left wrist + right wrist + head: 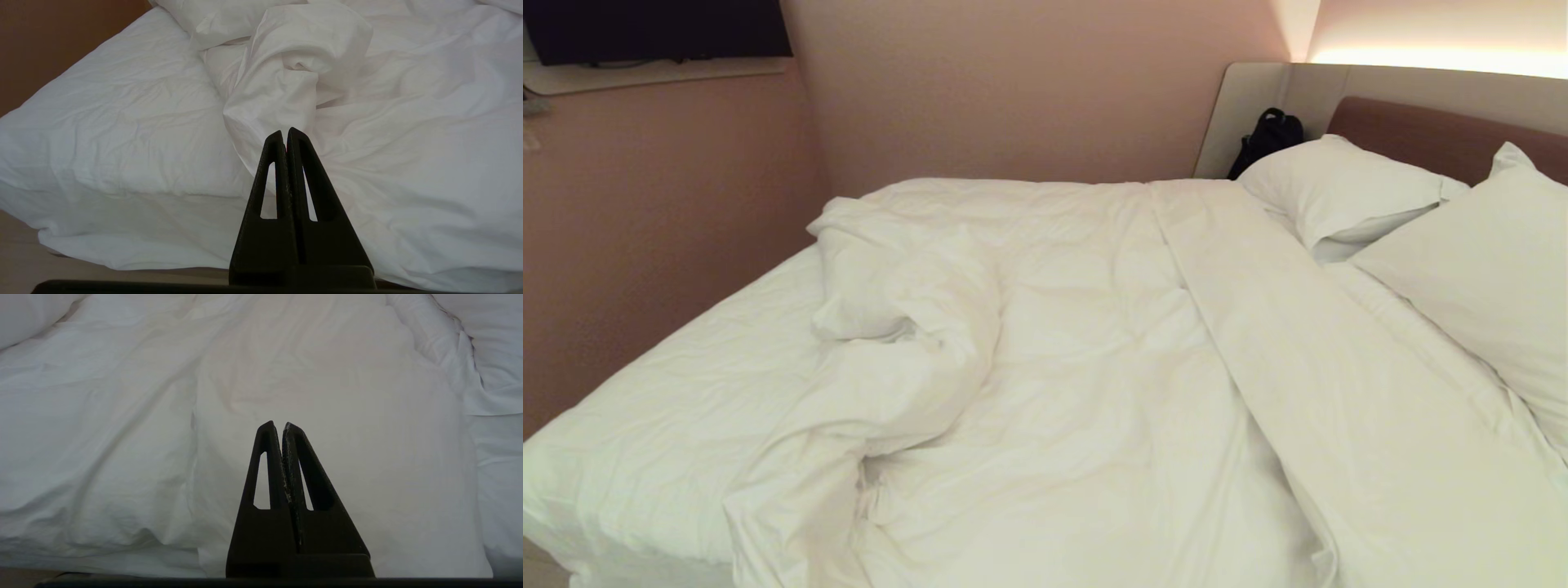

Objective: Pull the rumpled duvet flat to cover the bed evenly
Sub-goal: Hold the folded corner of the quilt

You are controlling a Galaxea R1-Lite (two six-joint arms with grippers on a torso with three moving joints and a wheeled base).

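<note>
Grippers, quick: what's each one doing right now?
Left gripper: shut, empty, short of the duvet.
Right gripper: shut, empty, also clear of the duvet.

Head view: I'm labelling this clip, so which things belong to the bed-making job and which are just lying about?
Job:
- duvet, bunched up
- bed, sheet bare on the robot's left
- left pincer, shut, empty
- right pincer, shut, empty

Lying about:
- two pillows
- black bag
- dark screen on the wall

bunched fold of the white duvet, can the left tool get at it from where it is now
Probably yes: the left tool, shut and empty, points at the bunched white puffy duvet with nothing between them, though it must open first.
</note>
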